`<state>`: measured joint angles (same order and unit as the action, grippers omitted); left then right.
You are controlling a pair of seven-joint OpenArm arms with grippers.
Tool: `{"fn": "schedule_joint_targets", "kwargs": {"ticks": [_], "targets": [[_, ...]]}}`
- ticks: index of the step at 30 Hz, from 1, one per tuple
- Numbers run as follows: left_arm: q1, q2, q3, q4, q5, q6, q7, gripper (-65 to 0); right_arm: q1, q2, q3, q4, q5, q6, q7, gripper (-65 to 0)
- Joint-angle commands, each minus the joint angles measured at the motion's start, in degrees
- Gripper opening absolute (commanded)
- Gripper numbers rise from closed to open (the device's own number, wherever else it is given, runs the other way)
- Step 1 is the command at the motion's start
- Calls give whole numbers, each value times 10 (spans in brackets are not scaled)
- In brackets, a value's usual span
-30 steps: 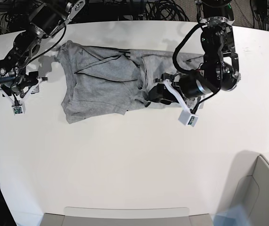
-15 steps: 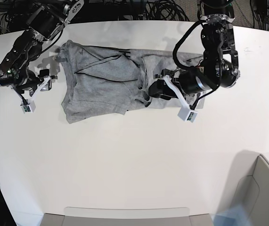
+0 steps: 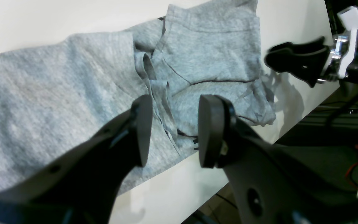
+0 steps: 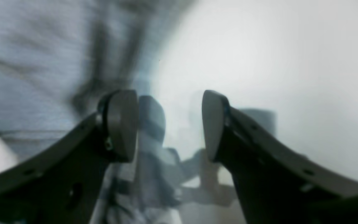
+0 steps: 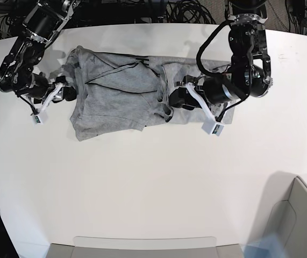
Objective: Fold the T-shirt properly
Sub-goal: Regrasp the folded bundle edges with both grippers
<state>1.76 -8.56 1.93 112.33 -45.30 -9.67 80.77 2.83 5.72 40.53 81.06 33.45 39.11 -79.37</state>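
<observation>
The white surface (image 5: 153,183) fills the base view, with dark cables beyond its far edge, and bears one rumpled grey T-shirt (image 5: 121,94) stretched along that far part. Two tools flank it: the left tool (image 3: 172,130) hovers over one end with jaws spread and empty, while the right tool (image 4: 169,124), likewise spread and empty, sits just beside the opposite edge.

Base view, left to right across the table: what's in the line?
right gripper with jaws open at the shirt's edge → T-shirt → left gripper with jaws open over the shirt's other end → bare table
</observation>
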Motion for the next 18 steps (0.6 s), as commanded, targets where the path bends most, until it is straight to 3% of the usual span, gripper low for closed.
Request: {"fn": "schedule_joint_targets", "kwargs": {"ticks": [1, 9, 18], "targets": [[-7, -1, 0, 9, -12, 1, -8, -396, 0, 7, -9, 0, 4, 9, -6, -322], [-7, -2, 0, 9, -12, 1, -8, -396, -1, 1, -56, -59, 9, 9, -6, -322], [6, -2, 0, 9, -12, 1, -8, -397, -13, -31, -123, -67, 5, 9, -6, -322]]}}
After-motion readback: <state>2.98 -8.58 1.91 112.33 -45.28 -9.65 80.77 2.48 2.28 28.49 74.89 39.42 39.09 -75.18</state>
